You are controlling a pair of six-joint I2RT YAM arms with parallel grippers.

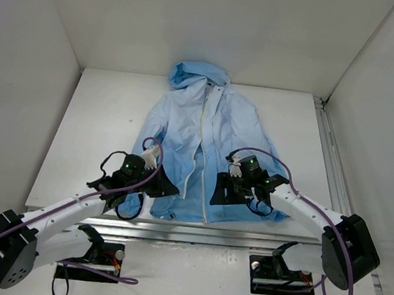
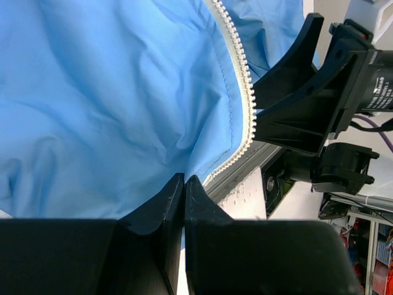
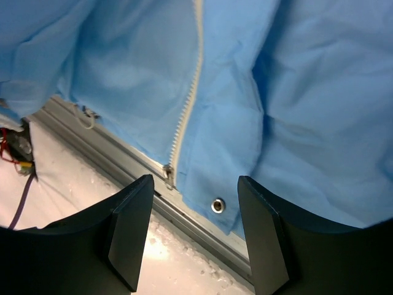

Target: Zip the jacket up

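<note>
Left gripper (image 2: 184,179) – fingers pressed together with no gap, tips meeting at the lower edge of the jacket (image 1: 185,125). Creases in the cloth run toward the tips, but I cannot tell whether any fabric is pinched. In the top view it sits at the jacket's 7 o'clock corner.

Right gripper (image 3: 195,181) – jaws apart, nothing between them. It hangs over the hem at the 5 o'clock side, above the bottom end of the white zipper strip (image 3: 184,117) and a small metal eyelet (image 3: 217,204) just beside it.

Jacket lies flat on the white table (image 1: 101,123), front up, with the hood at 12 o'clock and the hem at 6 o'clock, along the near edge rail (image 3: 92,138). Its front is open, and the two halves part toward the hem.
</note>
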